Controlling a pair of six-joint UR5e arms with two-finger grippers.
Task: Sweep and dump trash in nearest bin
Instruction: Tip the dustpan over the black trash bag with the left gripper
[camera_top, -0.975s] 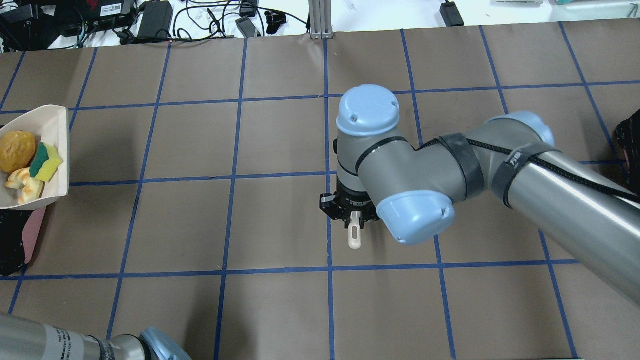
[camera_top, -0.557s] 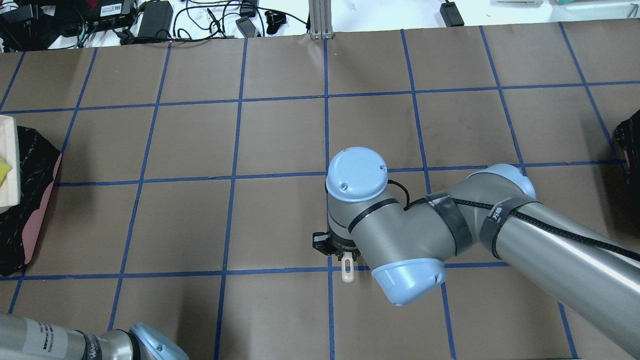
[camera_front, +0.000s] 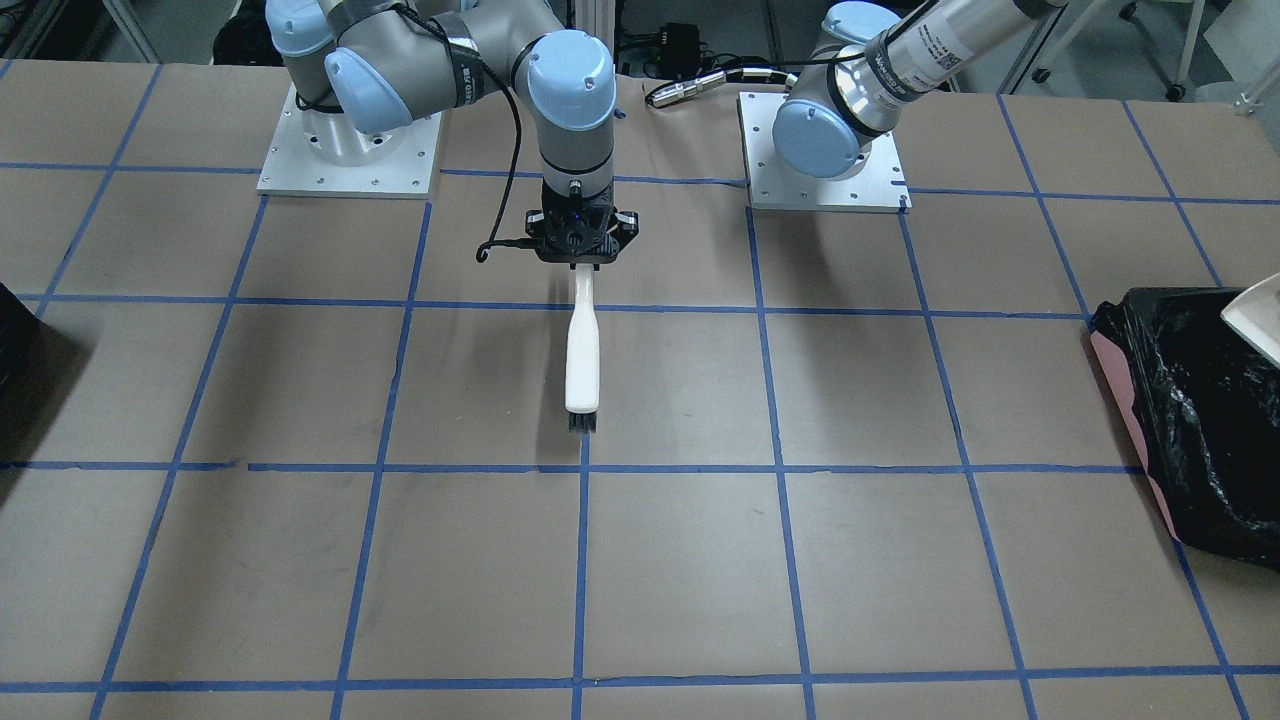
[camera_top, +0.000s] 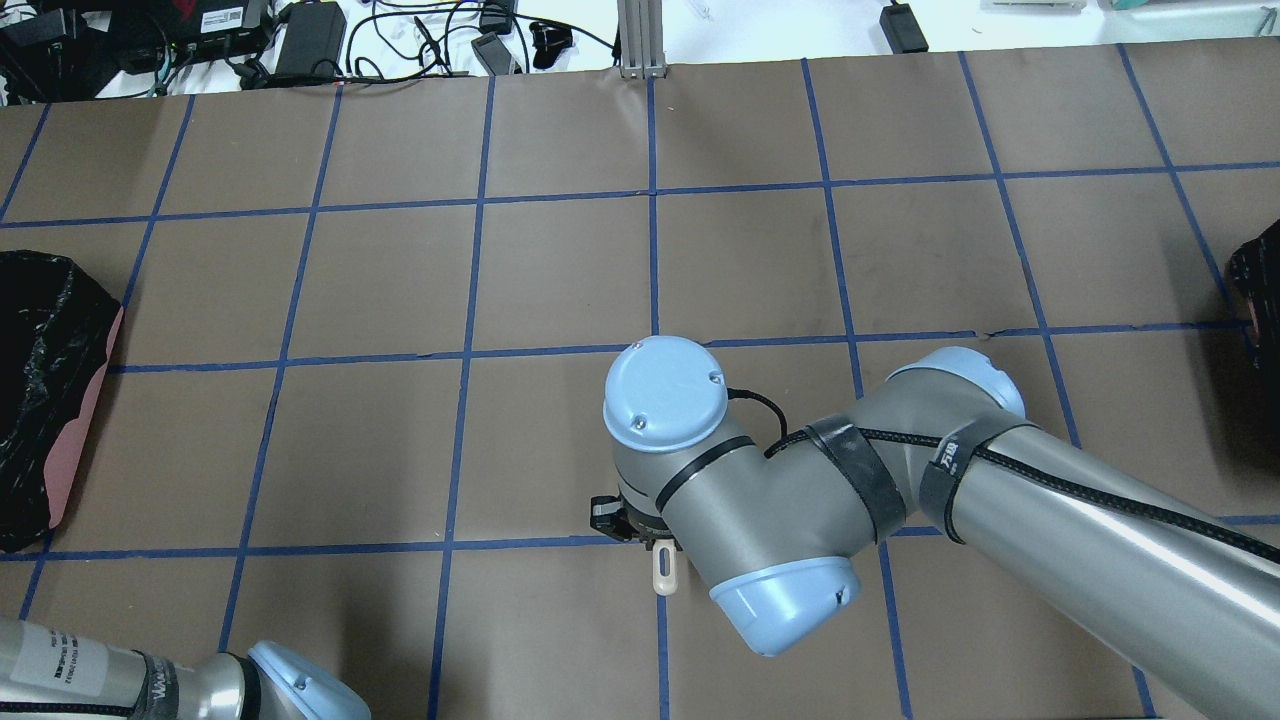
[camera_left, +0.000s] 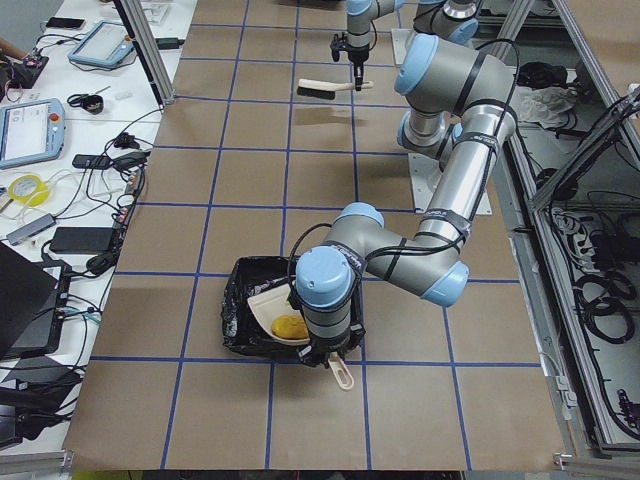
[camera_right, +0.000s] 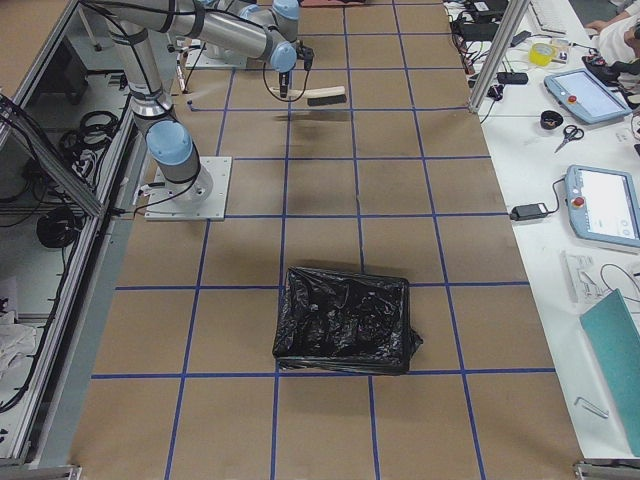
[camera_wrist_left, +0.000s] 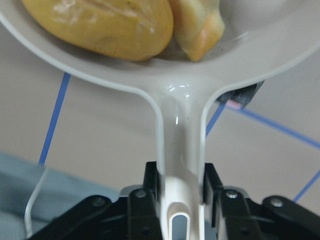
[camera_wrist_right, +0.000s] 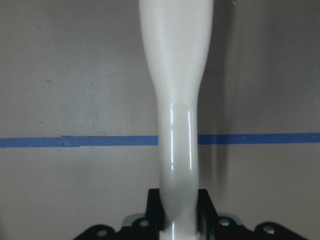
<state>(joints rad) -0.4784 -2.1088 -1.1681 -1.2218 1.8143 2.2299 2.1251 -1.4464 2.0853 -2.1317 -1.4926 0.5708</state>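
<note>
Fingers, left gripper (camera_wrist_left: 181, 181): clamped on the handle of the white dustpan (camera_wrist_left: 280, 45), one pad on each side.
Fingers, right gripper (camera_wrist_right: 179, 207): clamped on the handle of the white brush (camera_wrist_right: 175, 75). The brush is held level above the table, dark bristles at the end away from the robot.
Trash: an orange-yellow wrinkly lump (camera_wrist_left: 100, 25) lies in the pan bowl, with a paler bready piece (camera_wrist_left: 197, 25) touching it.
Bin (camera_left: 240, 325): pink wall, glossy black bag, at the table end on the robot's left. The pan hangs tilted over its opening.
Writing: print on the left arm tube and a strap mark on the right arm, both too small to read.
Count: two arms, one pan, one brush, two pieces seen in the pan. A second bagged bin (camera_right: 345, 330) stands at the opposite table end.
Surface: table (camera_top: 560, 270) covered in brown paper with a blue tape grid; two white base plates (camera_front: 825, 150).
Room: side bench (camera_left: 70, 150) with tablets, cables and power bricks.
</note>
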